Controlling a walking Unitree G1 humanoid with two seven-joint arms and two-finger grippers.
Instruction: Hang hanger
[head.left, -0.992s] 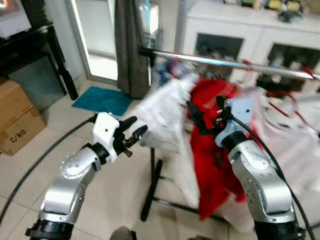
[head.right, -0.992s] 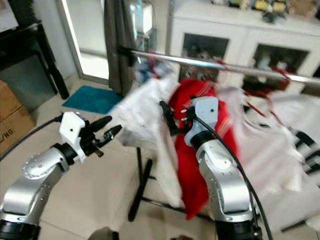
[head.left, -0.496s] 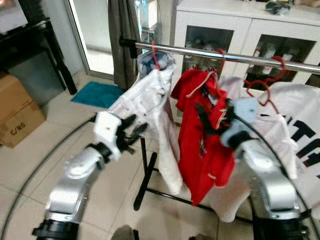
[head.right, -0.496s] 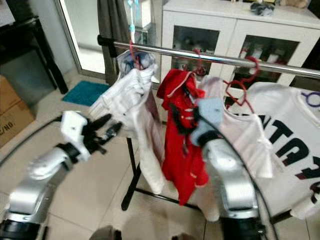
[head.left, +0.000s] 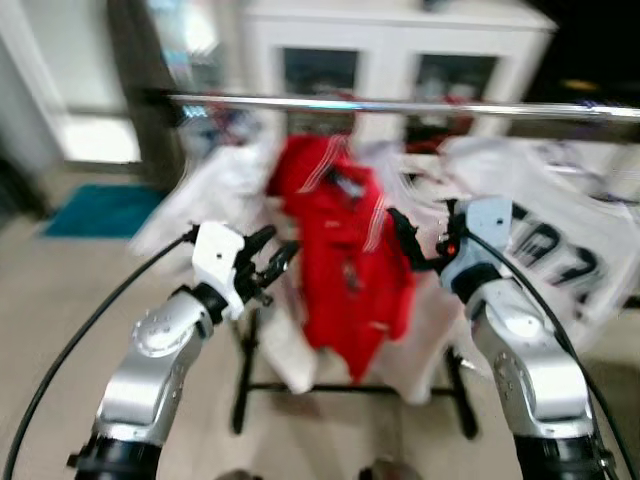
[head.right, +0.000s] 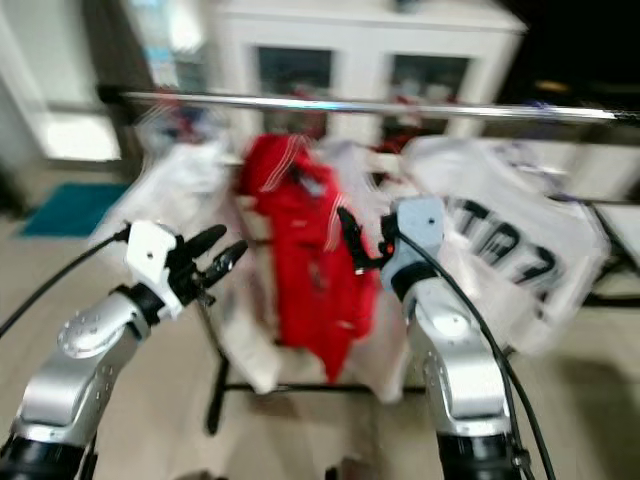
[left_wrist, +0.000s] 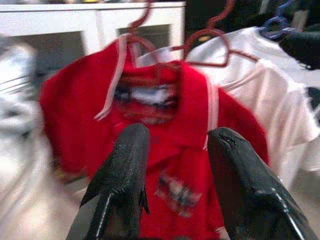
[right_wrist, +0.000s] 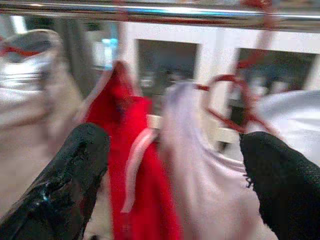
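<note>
A steel rail (head.left: 400, 106) runs across at chest height. From it hang a red shirt (head.left: 345, 270) on a red hanger (left_wrist: 200, 42), a white garment (head.left: 205, 195) to its left and a white lettered shirt (head.left: 540, 250) to its right. My left gripper (head.left: 275, 250) is open and empty, just left of the red shirt and below the rail. In the left wrist view its fingers (left_wrist: 125, 165) frame the red shirt's front. My right gripper (head.left: 420, 235) is open with its fingers spread wide, in front of the white shirt beside the red one. The eye views are blurred.
A white cabinet with glass doors (head.left: 360, 60) stands behind the rail. The rack's black foot (head.left: 250, 385) rests on the tiled floor in front of me. A teal mat (head.left: 95, 208) lies at the far left near a dark curtain (head.left: 135, 80).
The camera has swung right, so the rack now sits more to the left and the picture is blurred. Both arms keep much the same raised pose, and both grippers stay open.
</note>
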